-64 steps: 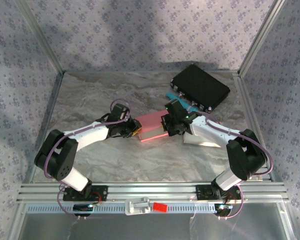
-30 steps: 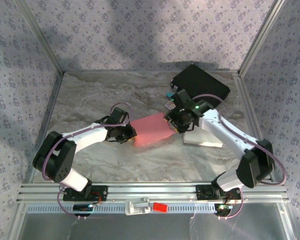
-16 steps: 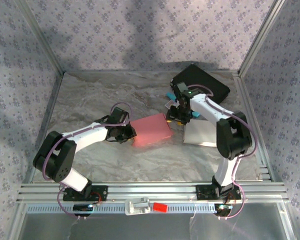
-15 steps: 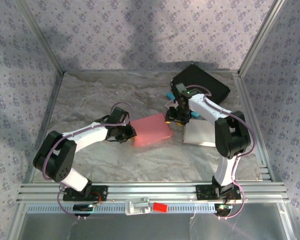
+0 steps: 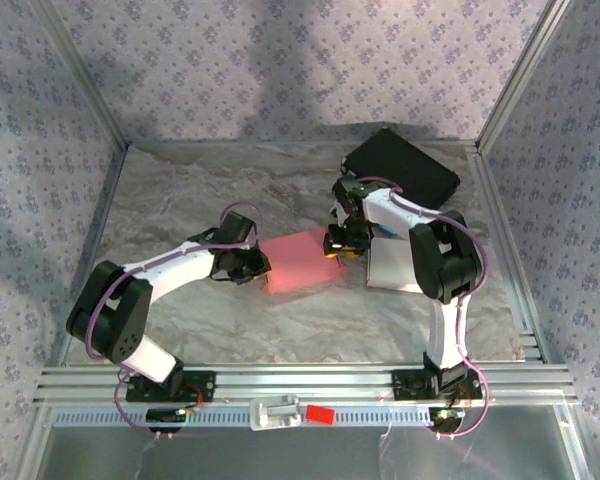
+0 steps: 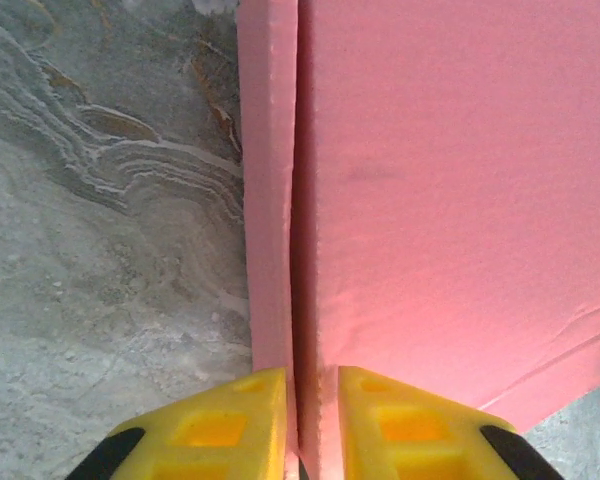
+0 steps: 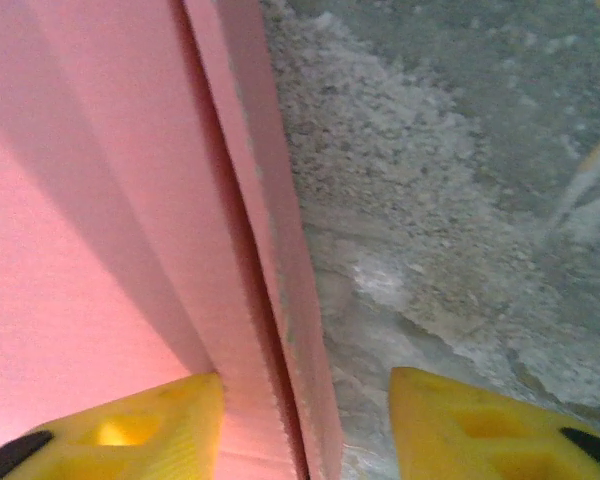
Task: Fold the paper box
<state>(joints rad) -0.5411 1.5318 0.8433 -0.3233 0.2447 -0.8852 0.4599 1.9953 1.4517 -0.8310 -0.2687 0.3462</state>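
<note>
The left gripper (image 6: 312, 405) pinches the pink paper box (image 5: 300, 262) wall, jaws nearly closed; the right gripper (image 7: 305, 425) straddles its edge — jaws apart.

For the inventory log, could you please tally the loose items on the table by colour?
Pink: 1, the pink paper box
Black: 1, the black case
White: 1, the white sheet
Teal: 1, the teal piece, partly hidden
Total: 4
</note>
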